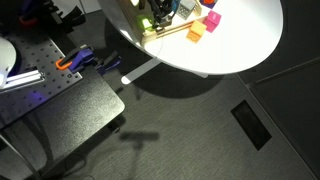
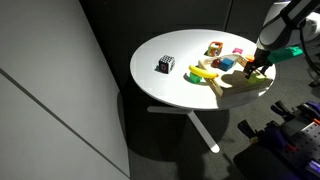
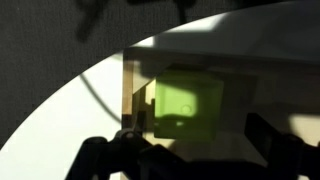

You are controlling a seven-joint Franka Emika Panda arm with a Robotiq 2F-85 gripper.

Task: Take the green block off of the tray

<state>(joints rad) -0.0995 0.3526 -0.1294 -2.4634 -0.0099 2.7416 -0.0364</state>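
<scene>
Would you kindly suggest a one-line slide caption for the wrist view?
The gripper, jaws open, above the green block near a corner of the wooden-rimmed tray on the table.

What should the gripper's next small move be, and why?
Probably lower straight down: in the wrist view the green block lies on the tray by its wooden rim, roughly centred between the fingers of the open gripper, not yet gripped.

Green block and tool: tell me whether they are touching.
Cannot tell. In the wrist view the green block sits on the tray between the dark fingers of the tool, but shadow hides whether either one meets it.
</scene>
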